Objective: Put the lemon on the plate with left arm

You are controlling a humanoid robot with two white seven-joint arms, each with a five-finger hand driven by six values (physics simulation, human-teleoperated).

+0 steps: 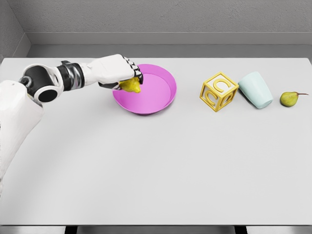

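Observation:
A yellow lemon [131, 86] is held in my left hand [127, 78], whose fingers curl around its top. The hand sits over the left rim of the pink plate [158, 97], and the lemon hangs just above or at the plate's left inner edge; whether it touches the plate I cannot tell. My left arm reaches in from the left edge across the white table. The right arm is out of view.
To the right of the plate stand a yellow letter block [219, 91], a pale teal cup [255, 89] lying on its side, and a green pear [289, 99]. The white table [156, 170] stretches toward the front edge.

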